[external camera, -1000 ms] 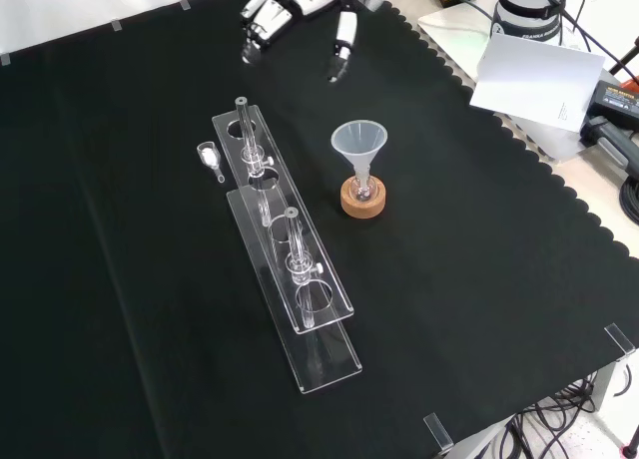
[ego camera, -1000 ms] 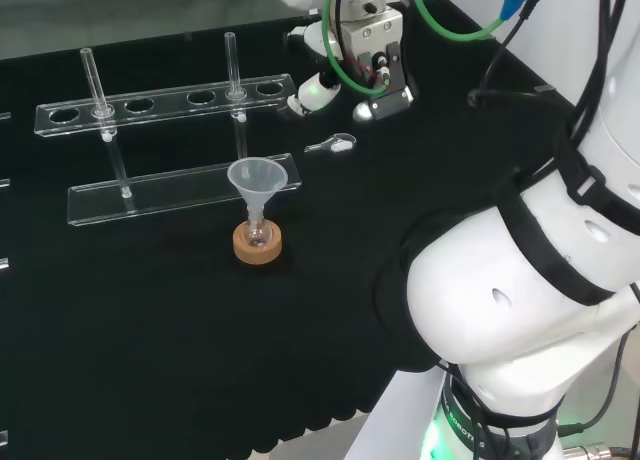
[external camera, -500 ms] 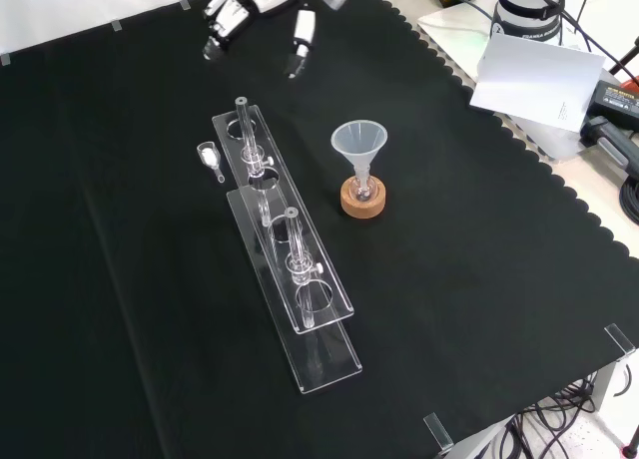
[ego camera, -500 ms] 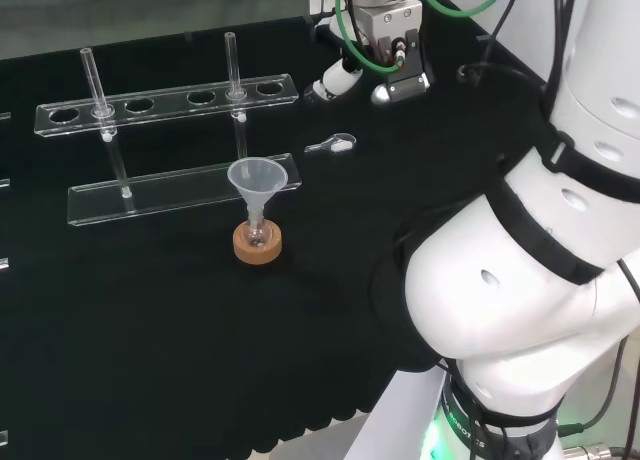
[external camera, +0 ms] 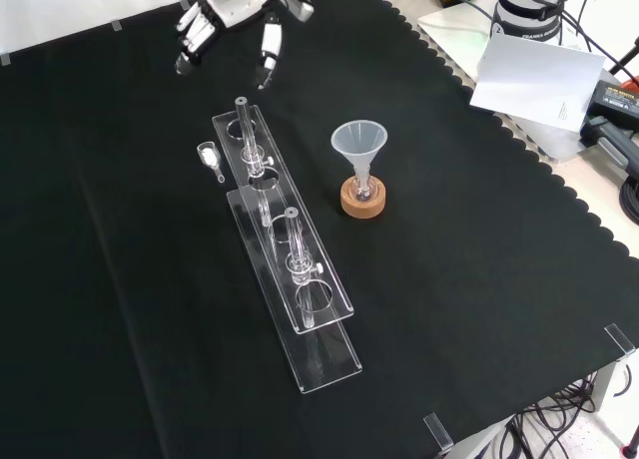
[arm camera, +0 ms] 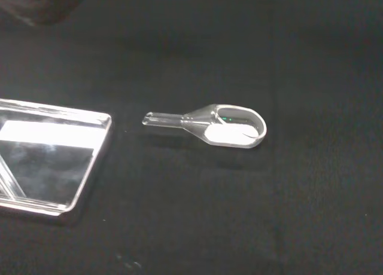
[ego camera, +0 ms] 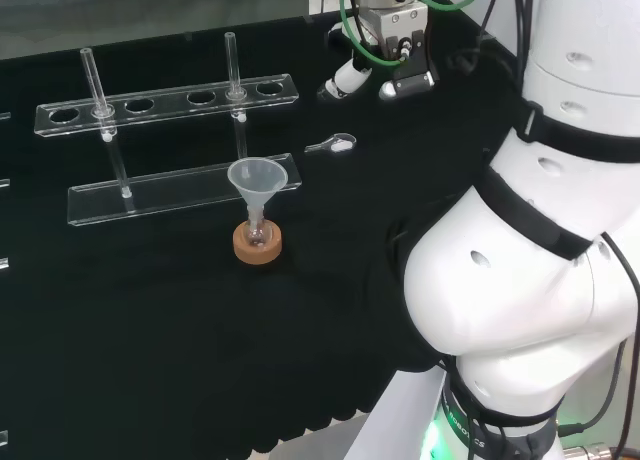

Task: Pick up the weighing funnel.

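Observation:
The weighing funnel [external camera: 211, 160] is a small clear scoop with a short stem, lying on the black cloth to the left of the rack's far end in the front view. In the head view the weighing funnel [ego camera: 335, 144] lies right of the rack. Up close, the weighing funnel [arm camera: 218, 125] holds a little white powder in its bowl. The hand [external camera: 232, 18] hovers above the cloth beyond the funnel, with straight fingers [external camera: 268, 55] spread downward and nothing in them. In the head view the hand [ego camera: 378, 70] is above and behind the scoop.
A clear two-tier tube rack [external camera: 290, 269] with two glass tubes runs down the cloth's middle. The big funnel [external camera: 359, 148] stands in a small flask on a cork ring [external camera: 362, 199]. The rack's end plate [arm camera: 48, 155] lies close to the scoop's stem.
The hand has moved left in the front view, from over the rack's right side to nearly above the weighing funnel. The ware has not moved.

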Robot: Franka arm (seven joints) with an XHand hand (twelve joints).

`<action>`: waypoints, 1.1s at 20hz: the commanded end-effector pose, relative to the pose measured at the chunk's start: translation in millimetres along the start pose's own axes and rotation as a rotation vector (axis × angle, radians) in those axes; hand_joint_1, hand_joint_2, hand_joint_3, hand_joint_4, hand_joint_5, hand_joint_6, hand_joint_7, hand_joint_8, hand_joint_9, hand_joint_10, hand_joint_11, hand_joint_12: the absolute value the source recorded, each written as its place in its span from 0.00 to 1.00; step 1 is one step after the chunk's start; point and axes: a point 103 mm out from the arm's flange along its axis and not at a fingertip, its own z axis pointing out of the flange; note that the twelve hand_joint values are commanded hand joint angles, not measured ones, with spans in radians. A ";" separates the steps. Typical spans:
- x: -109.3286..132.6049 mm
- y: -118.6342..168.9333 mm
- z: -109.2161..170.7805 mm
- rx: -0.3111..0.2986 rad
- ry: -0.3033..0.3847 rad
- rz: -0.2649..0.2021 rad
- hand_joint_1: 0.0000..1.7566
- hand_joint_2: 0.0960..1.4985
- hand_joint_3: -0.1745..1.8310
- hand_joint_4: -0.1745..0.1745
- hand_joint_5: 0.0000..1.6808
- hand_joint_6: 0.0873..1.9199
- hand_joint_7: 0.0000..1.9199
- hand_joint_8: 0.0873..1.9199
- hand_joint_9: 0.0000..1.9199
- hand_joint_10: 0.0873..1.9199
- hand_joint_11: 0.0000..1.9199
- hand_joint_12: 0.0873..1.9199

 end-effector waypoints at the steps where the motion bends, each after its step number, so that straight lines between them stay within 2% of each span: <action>1: -10.1 23.2 29.9 0.049 0.012 -0.004 0.42 0.43 0.21 0.36 0.31 0.00 0.19 0.32 0.32 0.26 0.18 0.68; 12: -22.4 45.4 72.1 0.120 -0.034 0.001 0.47 0.41 0.22 0.40 0.35 0.00 0.22 0.32 0.34 0.25 0.20 0.67; 22: -29.0 56.1 93.8 0.160 -0.057 0.006 0.50 0.39 0.27 0.40 0.36 0.00 0.23 0.31 0.36 0.24 0.20 0.67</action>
